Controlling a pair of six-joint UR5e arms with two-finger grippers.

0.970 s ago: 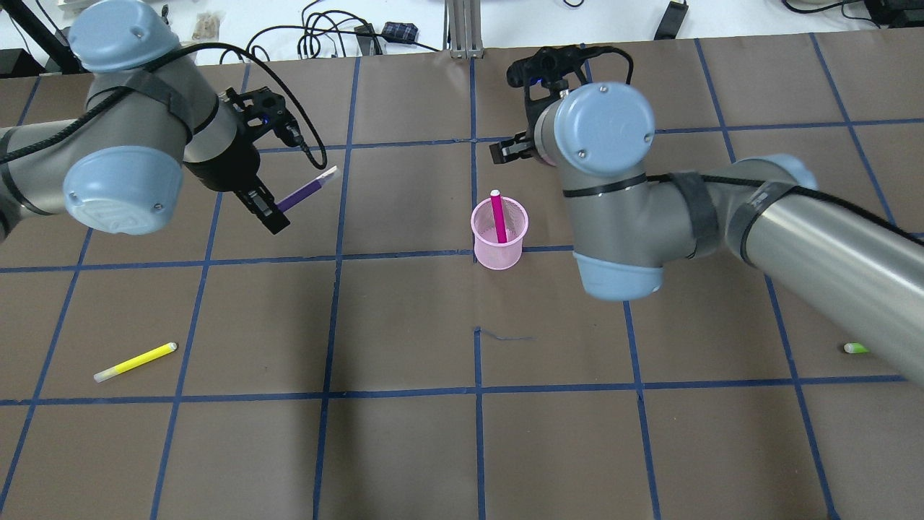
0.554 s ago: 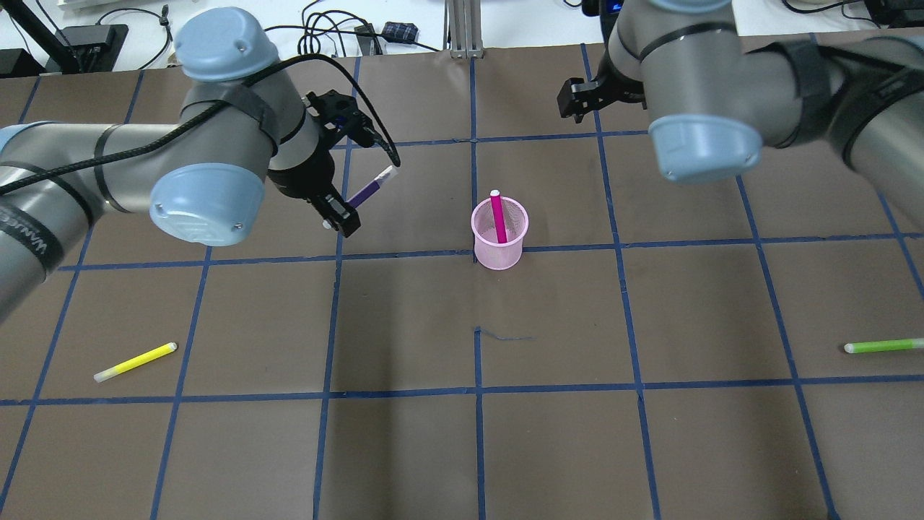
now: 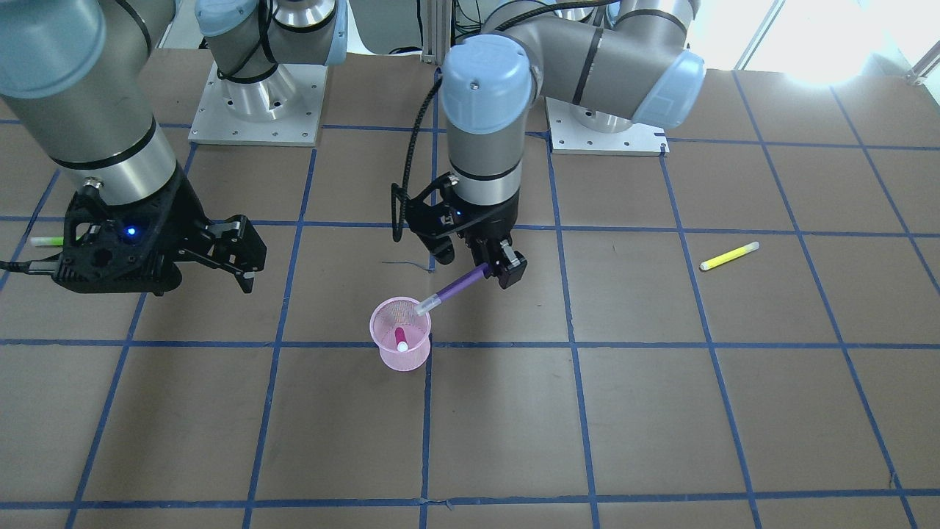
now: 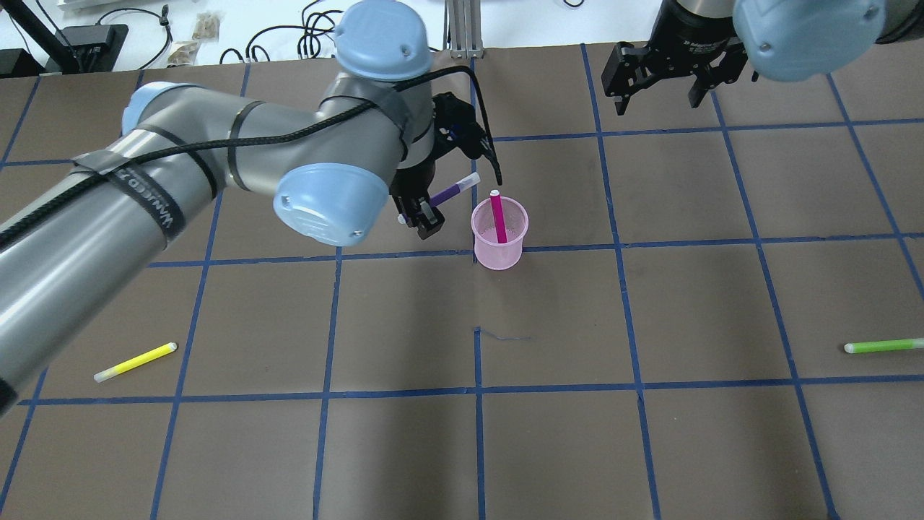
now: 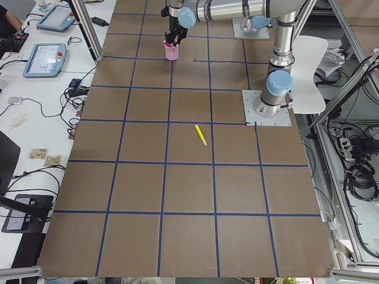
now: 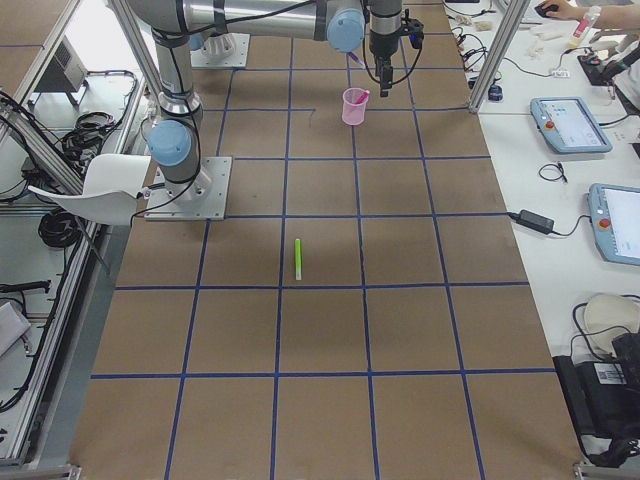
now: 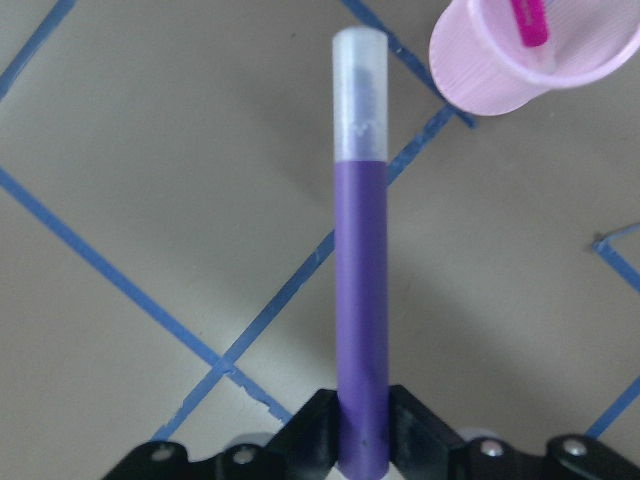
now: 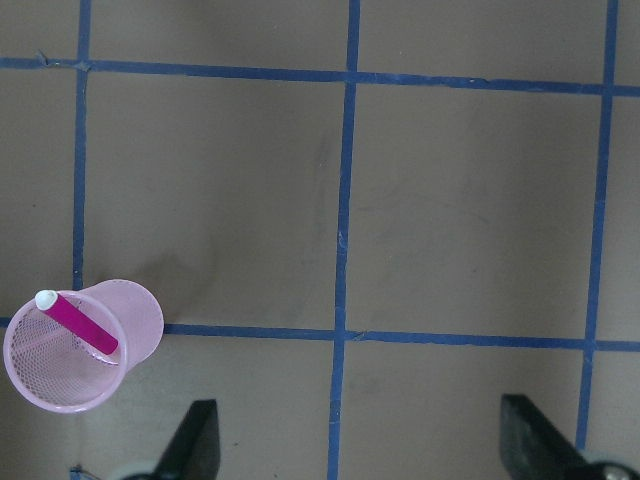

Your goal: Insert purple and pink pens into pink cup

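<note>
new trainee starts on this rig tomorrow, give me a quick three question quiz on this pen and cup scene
1. True or false: the pink pen stands inside the pink cup.
2. Fill in the blank: the right end effector holds nothing, and its jaws are ____.
3. Which one holds the purple pen?
A) left end effector
B) right end effector
C) neither, it lies on the table

Key: 1 true; 2 open; 3 A.
</note>
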